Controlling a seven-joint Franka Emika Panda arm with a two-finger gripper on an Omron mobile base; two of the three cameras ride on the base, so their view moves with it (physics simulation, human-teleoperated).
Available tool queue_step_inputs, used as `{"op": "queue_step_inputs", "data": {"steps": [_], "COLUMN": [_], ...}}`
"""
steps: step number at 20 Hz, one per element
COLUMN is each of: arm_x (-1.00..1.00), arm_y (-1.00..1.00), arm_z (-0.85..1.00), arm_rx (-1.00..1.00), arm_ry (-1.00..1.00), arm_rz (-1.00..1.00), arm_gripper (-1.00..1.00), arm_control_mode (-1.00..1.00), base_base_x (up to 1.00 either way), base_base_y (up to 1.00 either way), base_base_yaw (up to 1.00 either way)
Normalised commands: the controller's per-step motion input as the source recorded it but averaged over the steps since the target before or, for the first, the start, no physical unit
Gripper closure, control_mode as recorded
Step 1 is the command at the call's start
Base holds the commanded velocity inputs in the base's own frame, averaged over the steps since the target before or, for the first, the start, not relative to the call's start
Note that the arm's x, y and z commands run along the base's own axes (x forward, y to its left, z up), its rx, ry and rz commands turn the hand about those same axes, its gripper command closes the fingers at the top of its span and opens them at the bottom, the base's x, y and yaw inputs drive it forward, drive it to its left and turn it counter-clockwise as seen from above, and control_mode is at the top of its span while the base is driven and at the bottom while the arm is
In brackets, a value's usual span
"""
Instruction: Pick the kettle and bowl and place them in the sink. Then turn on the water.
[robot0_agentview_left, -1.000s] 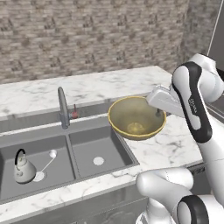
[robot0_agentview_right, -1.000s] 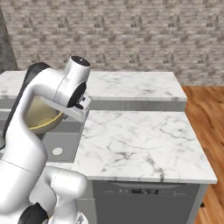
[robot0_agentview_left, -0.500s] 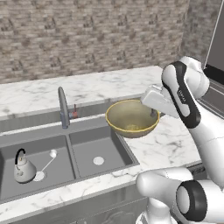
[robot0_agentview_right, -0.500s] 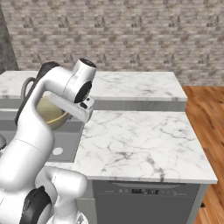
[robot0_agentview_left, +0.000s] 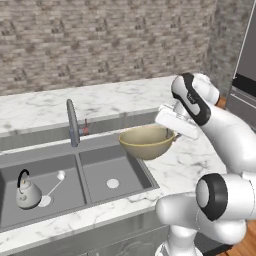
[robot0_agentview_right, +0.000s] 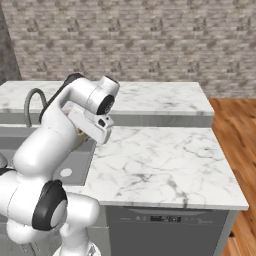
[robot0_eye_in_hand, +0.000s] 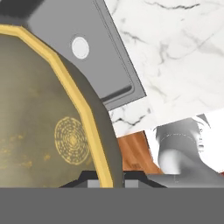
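Bowl (robot0_agentview_left: 146, 141), wide round olive-tan with a yellower rim and inside, is up off the white marble counter (robot0_agentview_left: 190, 167), hanging over the right edge of the grey steel double-basin sink (robot0_agentview_left: 131, 172), above the seam between the right basin and the counter. Two-finger gripper (robot0_eye_in_hand: 106, 180) is pinched on the bowl's rim: in the hand view the yellow rim edge runs straight down between the two dark fingertips (robot0_eye_in_hand: 88, 178), one tip on the inside wall, the other on the outside, jaws nearly together with just the wall thickness between them. In the left base view the grip point sits at the bowl's 3 o'clock, hand coming in from the counter side. Bowl roughly level, opening up. Small squat pale grey kettle (robot0_agentview_left: 27, 192) with black arched handle sits upright in the left basin, at about 8 o'clock from the bowl. Tall curved grey faucet (robot0_agentview_left: 73, 122) stands behind the divider, around 10 o'clock from the bowl, apart from it.
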Motion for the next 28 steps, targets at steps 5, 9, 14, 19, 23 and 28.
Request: {"op": "queue_step_inputs", "data": {"steps": [5, 9, 14, 19, 23, 28], "arm_x": [0.04, 0.0, 0.08, 0.26, 0.39, 0.38], "arm_y": [0.05, 0.09, 0.16, 0.16, 0.15, 0.14], "arm_z": [-0.21, -0.05, -0.12, -0.28, -0.22, -0.13], "arm_rx": [-0.01, -0.02, -0.01, -0.07, -0.12, -0.1], "arm_ry": [0.05, -0.06, -0.1, -0.15, -0.03, 0.0], "arm_rz": [-0.05, 0.0, 0.0, 0.0, -0.03, -0.06], "arm_gripper": [1.0, 1.0, 1.0, 1.0, 1.0, 1.0], "arm_control_mode": [-1.0, -1.0, -1.0, -1.0, -1.0, -1.0], "base_base_x": [0.0, 0.0, 0.0, 0.0, 0.0, 0.0], "base_base_y": [0.0, 0.0, 0.0, 0.0, 0.0, 0.0], "base_base_yaw": [0.0, 0.0, 0.0, 0.0, 0.0, 0.0]}}
